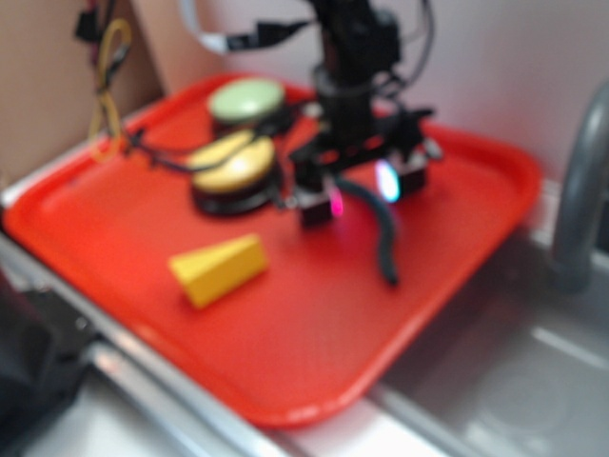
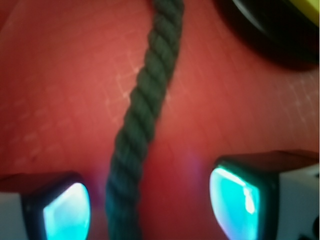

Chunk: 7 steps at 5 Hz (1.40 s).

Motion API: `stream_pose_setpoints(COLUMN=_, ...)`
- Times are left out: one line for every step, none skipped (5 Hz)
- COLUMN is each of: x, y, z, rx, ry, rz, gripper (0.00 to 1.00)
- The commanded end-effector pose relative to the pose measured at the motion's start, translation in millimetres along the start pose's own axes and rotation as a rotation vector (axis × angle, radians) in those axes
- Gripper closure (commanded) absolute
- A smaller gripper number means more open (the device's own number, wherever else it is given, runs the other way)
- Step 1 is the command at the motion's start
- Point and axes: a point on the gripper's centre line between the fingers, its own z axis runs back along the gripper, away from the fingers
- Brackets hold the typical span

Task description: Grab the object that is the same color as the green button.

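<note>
The dark green twisted rope point(image 1: 383, 230) lies on the red tray point(image 1: 285, 324), its upper end between my gripper's fingers. In the wrist view the rope point(image 2: 145, 100) runs from the top down between the two glowing pads point(image 2: 235, 202), nearer the left one, with a gap on each side. My gripper point(image 1: 362, 190) is low over the tray, open, straddling the rope. The pale green button point(image 1: 246, 99) on its black base sits at the tray's back, left of the arm.
A yellow-domed button point(image 1: 231, 169) on a black base stands just left of the gripper; its black rim shows in the wrist view point(image 2: 280, 35). A yellow wedge block point(image 1: 220, 268) lies front left. A grey faucet point(image 1: 580, 190) and metal sink are right of the tray.
</note>
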Motion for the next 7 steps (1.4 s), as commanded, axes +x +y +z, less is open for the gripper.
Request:
stream_pose_setpoints(x=21.7, y=-4.2, z=8.3, rx=-0.081, ry=0.031, rz=-0.016, gripper=1.00)
stream_pose_setpoints(x=22.8, y=-5.5, z=11.8, rx=-0.086, ry=0.035, rz=-0.041, gripper=1.00)
stream_pose_setpoints(x=31.1, y=-10.4, z=24.8, rx=-0.112, ry=0.036, rz=-0.202, gripper=1.00)
stream_pose_setpoints(x=40.8, y=-12.2, z=49.4, rx=-0.073, ry=-0.014, rz=-0.392, gripper=1.00)
stream_pose_setpoints(x=41.0, y=-5.6, z=78.9, rx=-0.077, ry=-0.064, rz=-0.591, gripper=1.00)
stream_pose_setpoints(x=33.2, y=14.3, z=107.8, rx=-0.034, ry=-0.062, rz=-0.832, gripper=1.00)
stream_pose_setpoints(x=33.9, y=34.9, z=128.6, rx=-0.021, ry=-0.039, rz=-0.980, gripper=1.00)
